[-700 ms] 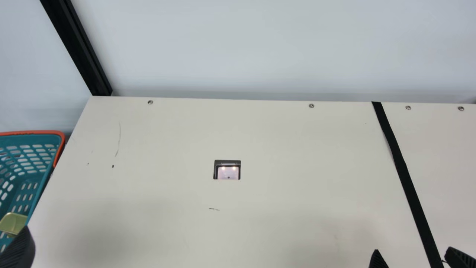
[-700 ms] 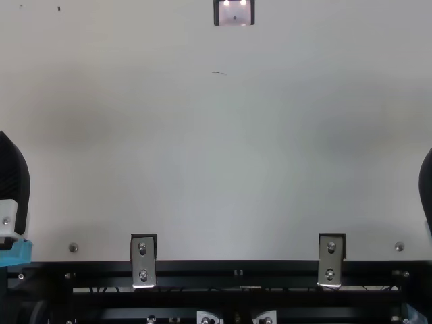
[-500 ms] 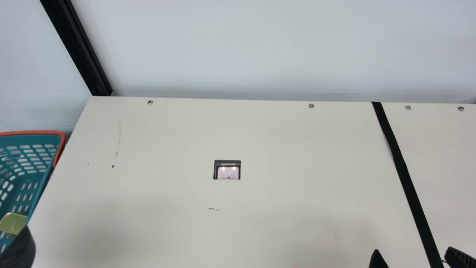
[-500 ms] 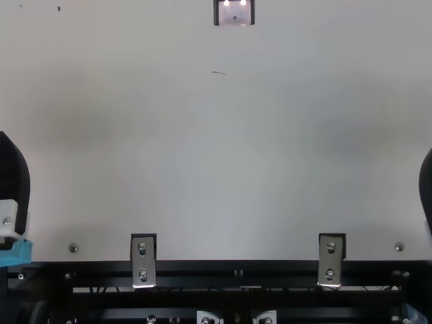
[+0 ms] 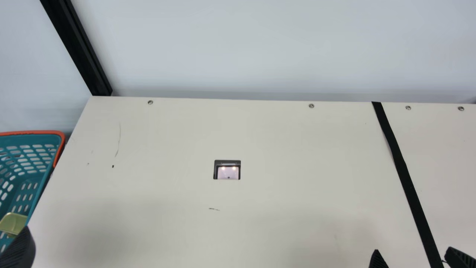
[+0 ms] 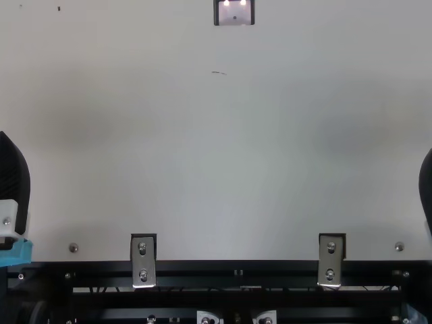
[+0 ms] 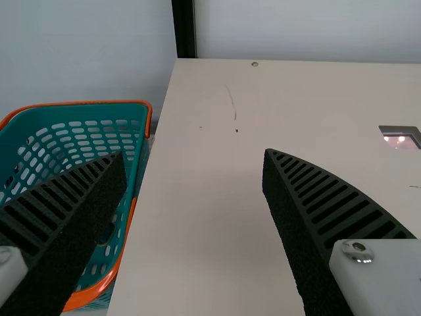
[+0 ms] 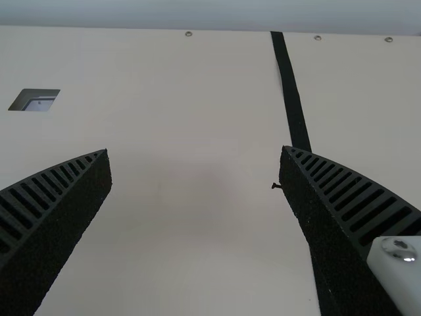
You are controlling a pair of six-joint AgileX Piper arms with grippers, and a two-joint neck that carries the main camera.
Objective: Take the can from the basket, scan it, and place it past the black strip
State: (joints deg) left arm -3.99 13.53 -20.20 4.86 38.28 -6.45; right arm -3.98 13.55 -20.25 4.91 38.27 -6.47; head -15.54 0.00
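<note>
My left gripper (image 5: 19, 247) shows one finger at the main view's lower left, beside the teal basket (image 5: 29, 139). A shiny yellow-green thing (image 5: 13, 222) lies in the basket, partly cut off; I cannot tell if it is the can. In the left wrist view, my left gripper (image 7: 194, 154) is open and empty, one finger overlapping the basket (image 7: 85, 112). My right gripper (image 5: 412, 253) stands at the main view's lower right; in its wrist view the right gripper (image 8: 195, 150) is open and empty. The scanner window (image 5: 227, 170) is lit. The black strip (image 5: 399, 165) crosses the table's right part.
The cream table (image 5: 290, 156) has small screws (image 5: 311, 106) along its far edge. A black post (image 5: 76, 44) rises behind its far left corner. Metal brackets (image 6: 143, 260) and a black rail (image 6: 236, 273) line the near edge.
</note>
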